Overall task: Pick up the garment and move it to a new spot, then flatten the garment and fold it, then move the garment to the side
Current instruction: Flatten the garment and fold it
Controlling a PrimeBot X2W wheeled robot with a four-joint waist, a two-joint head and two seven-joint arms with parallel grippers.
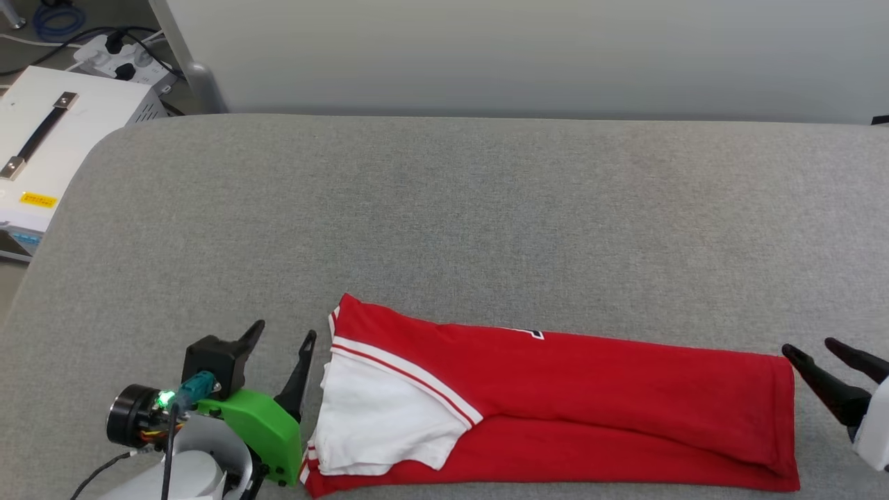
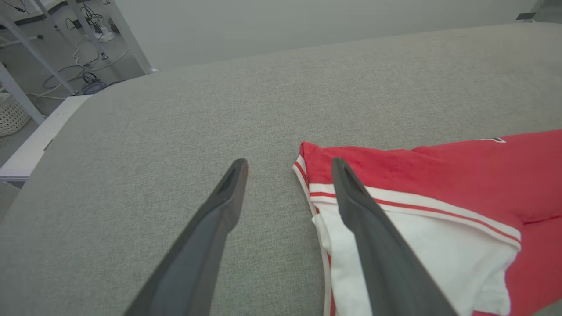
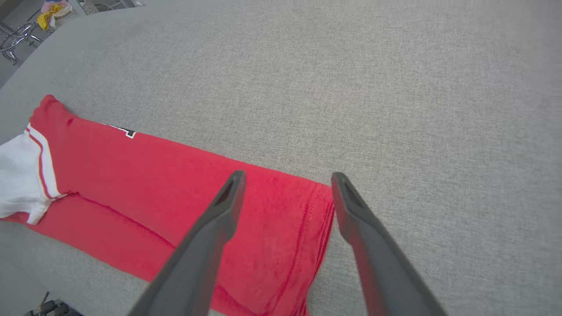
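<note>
Currently seeing the garment (image 1: 555, 410) folded into a long narrow red strip, flat on the grey padded table (image 1: 444, 208) along its near edge. Got the white sleeve (image 1: 375, 410) with striped trim on top at the robot's left end, plus a sliver of black print (image 1: 535, 334) at the far edge. Reading the left gripper (image 1: 285, 331) as wide open, holding nothing, moving in the air just beside the sleeve end. Its inner finger isn't touching the sleeve. Reading the right gripper (image 1: 810, 346) as wide open too, empty, just beside the hem end. Also spotting a white equipment case (image 1: 48, 139) off the table, far left.
</note>
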